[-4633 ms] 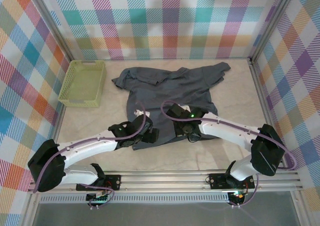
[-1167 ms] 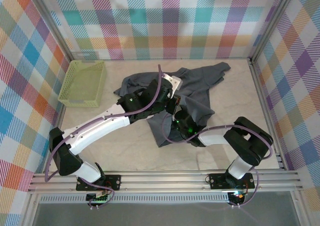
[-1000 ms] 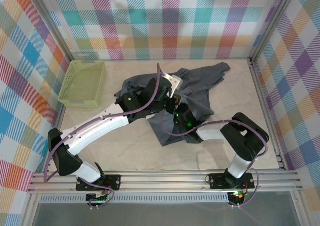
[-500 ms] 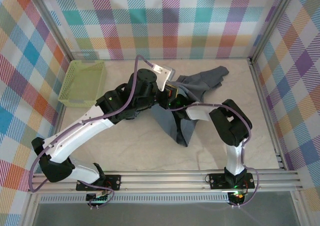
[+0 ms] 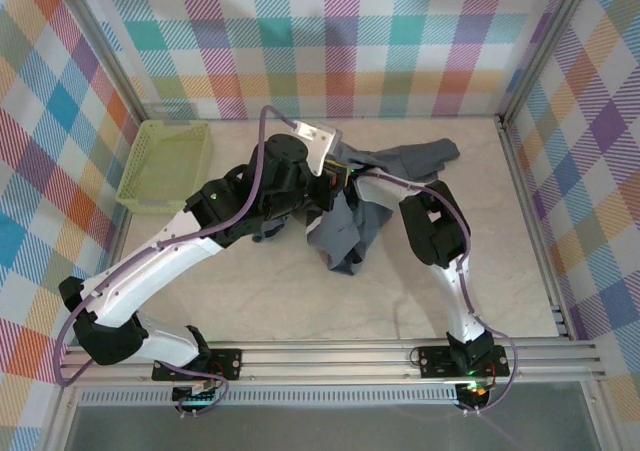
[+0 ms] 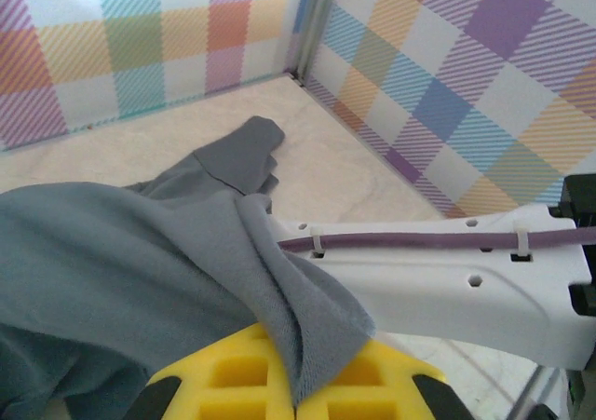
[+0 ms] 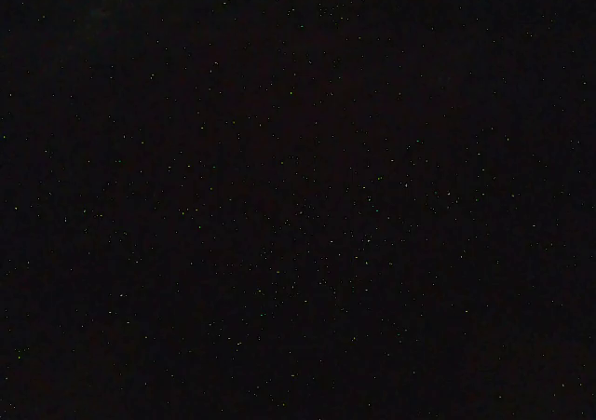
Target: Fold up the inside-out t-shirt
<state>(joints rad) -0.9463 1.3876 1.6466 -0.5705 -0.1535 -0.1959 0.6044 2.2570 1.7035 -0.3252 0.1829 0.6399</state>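
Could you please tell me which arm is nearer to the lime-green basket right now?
Left. The left arm reaches past the basket on its right side; the right arm lies beyond the t-shirt.

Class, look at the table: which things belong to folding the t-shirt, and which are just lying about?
Belongs to the job:
inside-out t-shirt, bunched and lifted
left tool, shut on its cloth

Just lying about:
lime-green mesh basket, off to the left, apart from the shirt

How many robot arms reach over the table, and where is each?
2. The left arm stretches from the near-left base to the t-shirt; the right arm rises from the near-right base and bends left toward it.
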